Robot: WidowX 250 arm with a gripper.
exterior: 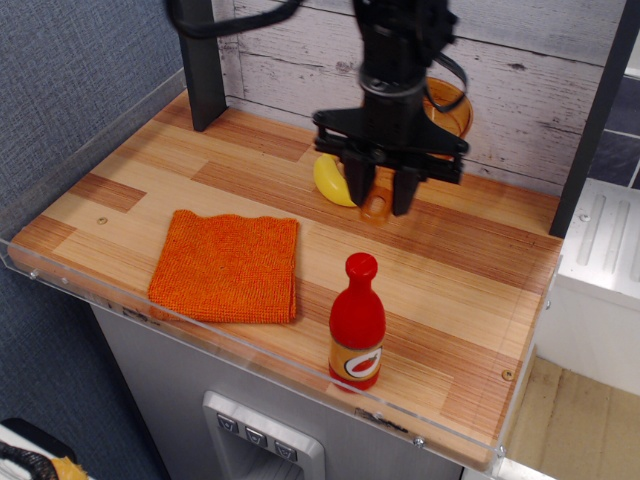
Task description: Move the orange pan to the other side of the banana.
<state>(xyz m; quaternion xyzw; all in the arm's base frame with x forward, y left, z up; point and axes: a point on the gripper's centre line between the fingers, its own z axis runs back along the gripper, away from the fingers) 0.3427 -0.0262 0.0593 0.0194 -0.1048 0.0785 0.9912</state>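
Broadly, one wooden surface (470, 290) with striped planks carries everything, edged at the front and right by a clear plastic lip and backed by a whitewashed plank wall (540, 70). One black robot arm comes down over the back of the surface, right of its middle, and blocks much of what lies behind it.

One square orange cloth (227, 266) lies flat near the front left corner, apart from all else. One orange pan (447, 106) hangs up near the back edge, toward the right; only part of its amber bowl shows beside the arm, in front of the wall, and its flat handle (375, 206) reaches down and forward between the claw's fingers. The pan appears lifted off the surface, though its underside is hidden. One claw (386, 196) points downward with its two dark fingers (405, 190) closed on that handle, one on each side.

One red bottle (357, 322) with a red cap and a yellow label stands upright near the front edge, about midway along it, well apart from the claw. One yellow banana (330, 178) lies just left of the claw, toward the back edge; its right end is covered by the claw's left finger.
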